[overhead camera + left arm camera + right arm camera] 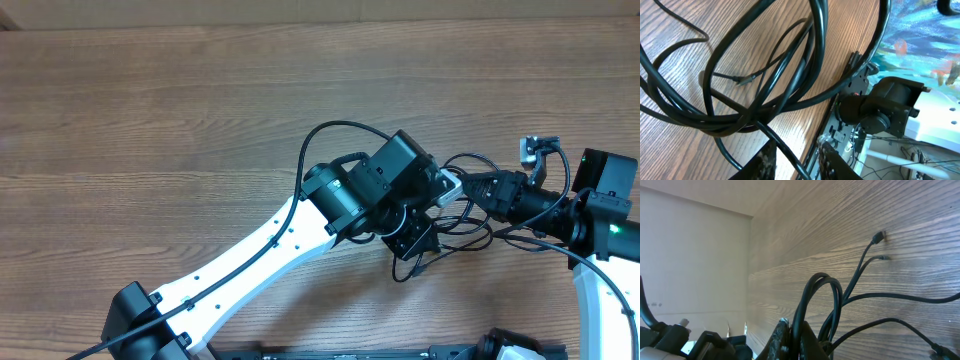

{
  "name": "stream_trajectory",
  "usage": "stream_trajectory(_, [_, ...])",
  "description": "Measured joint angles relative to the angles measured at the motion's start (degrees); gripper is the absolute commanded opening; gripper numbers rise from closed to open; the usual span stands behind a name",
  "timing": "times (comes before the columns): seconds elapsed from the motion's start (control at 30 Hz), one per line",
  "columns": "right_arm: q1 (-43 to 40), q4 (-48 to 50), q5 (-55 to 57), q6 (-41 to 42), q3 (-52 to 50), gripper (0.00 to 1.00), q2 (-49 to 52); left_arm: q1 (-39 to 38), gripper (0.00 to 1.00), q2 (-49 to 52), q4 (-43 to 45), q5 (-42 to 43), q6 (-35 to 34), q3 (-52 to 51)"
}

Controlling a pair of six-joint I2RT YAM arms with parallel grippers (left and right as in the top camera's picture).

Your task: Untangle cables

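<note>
Finds the cables (478,238) as a loose black tangle held up above the wooden table (180,110), directly beneath the left gripper (413,238) and spilling out to its right. Reads the left gripper as parted: in the left wrist view, sees its two fingers (766,164) standing apart, with a single strand running through a gap wider than the strand and not clamped. Notes several overlapping loops just beyond the left gripper, crossing one another at one crowded junction, with a small plug end (741,79) lying inside the loops. Places the right gripper (472,190) just to the right of the left gripper, in contact with the same tangle. Reads it as pressed together on the cables: in the right wrist view, sees a doubled loop rising straight out from between its own fingertips (779,342). Counts two connector tips (879,236) hanging above the wood; cannot place them relative to the left gripper from that view. Cannot tell how many separate cords make up the tangle.
</note>
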Motion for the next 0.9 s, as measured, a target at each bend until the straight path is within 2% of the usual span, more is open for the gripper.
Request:
stream_trajectory(0.23, [0.0, 2.8, -0.7, 3.2, 0.0, 0.04, 0.0, -0.9, 0.35, 0.0, -1.9, 0.0, 0.0, 0.0])
stream_trajectory(0.3, [0.0, 3.1, -2.0, 3.7, 0.0, 0.04, 0.0, -0.9, 0.29, 0.0, -1.9, 0.0, 0.0, 0.0])
stream_trajectory(0.33, [0.0, 3.2, -2.9, 3.8, 0.0, 0.04, 0.0, -0.9, 0.21, 0.0, -1.9, 0.0, 0.0, 0.0])
stream_trajectory(0.37, [0.0, 3.2, -3.6, 3.9, 0.0, 0.04, 0.0, -0.9, 0.04, 0.0, -1.9, 0.0, 0.0, 0.0])
stream_trajectory(0.63, [0.0, 1.6, -3.1, 4.1, 0.0, 0.04, 0.0, -0.9, 0.04, 0.0, -1.1, -0.9, -0.4, 0.0])
stream_trajectory(0.9, [0.0, -2.8, 4.1, 1.0, 0.0, 0.04, 0.0, 1.3, 0.04, -3.4, 0.4, -3.1, 0.3, -0.1])
